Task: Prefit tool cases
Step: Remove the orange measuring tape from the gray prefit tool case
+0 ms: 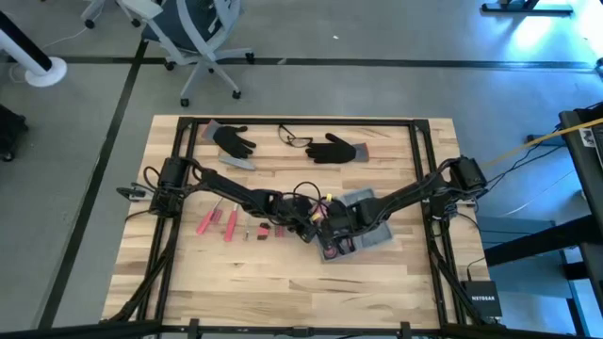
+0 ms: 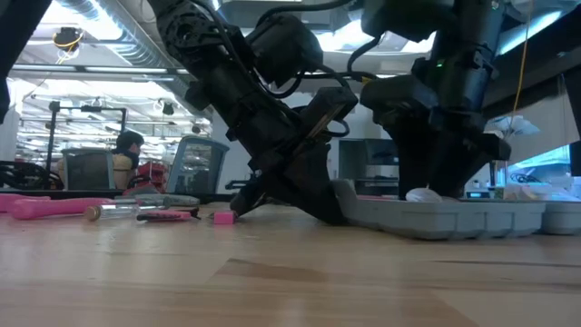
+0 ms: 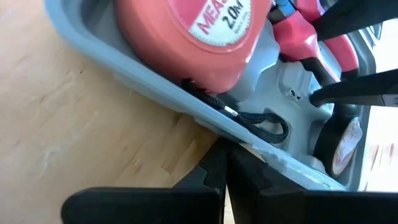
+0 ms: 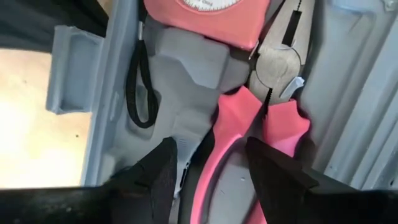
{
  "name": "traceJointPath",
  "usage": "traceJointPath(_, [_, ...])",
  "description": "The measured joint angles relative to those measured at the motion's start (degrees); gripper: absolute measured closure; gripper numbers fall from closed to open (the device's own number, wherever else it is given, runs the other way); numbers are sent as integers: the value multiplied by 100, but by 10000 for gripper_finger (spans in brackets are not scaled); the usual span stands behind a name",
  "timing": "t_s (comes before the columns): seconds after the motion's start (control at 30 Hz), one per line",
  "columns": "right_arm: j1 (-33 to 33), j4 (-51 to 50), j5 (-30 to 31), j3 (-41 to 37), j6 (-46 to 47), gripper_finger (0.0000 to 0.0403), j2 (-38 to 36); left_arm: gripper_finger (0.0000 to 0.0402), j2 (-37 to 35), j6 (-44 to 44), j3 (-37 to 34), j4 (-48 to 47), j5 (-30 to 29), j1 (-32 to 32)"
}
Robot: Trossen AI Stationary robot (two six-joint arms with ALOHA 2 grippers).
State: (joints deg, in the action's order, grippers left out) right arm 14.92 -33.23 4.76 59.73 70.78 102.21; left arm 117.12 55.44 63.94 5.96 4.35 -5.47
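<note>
Grey-blue tool case [image 1: 363,229] lies open; my left fingers [image 3: 245,177] are clenched at its rim, right fingers [image 4: 158,171] spread astride pliers [image 4: 249,134].

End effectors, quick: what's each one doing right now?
Left end effector: shut, tips against the tool case rim, holding nothing.
Right end effector: open, straddling one pink handle of the pliers in the case.

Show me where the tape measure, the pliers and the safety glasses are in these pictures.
tape measure [image 3: 193,37]: left wrist view, on its red round body in the tool case.
pliers [image 4: 239,124]: right wrist view, on one pink handle near the pivot.
safety glasses [image 1: 294,137]: high view, on the frame between the gloves.
</note>
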Motion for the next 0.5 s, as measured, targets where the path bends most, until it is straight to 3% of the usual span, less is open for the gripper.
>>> traceJointPath(0.27, [-11, -227, 0, 49, -60, 220, -39, 401, 1, -43, 0, 313, 356, -28])
traceJointPath(0.37, [-8, -227, -35, 49, -196, 220, -43, 401, -156, -1001, -13, 326, 846, -117])
traceJointPath(0.5, [2, -244, -42, 65, -306, 220, -86, 401, -626, -1895, 4, -318, 546, -48])
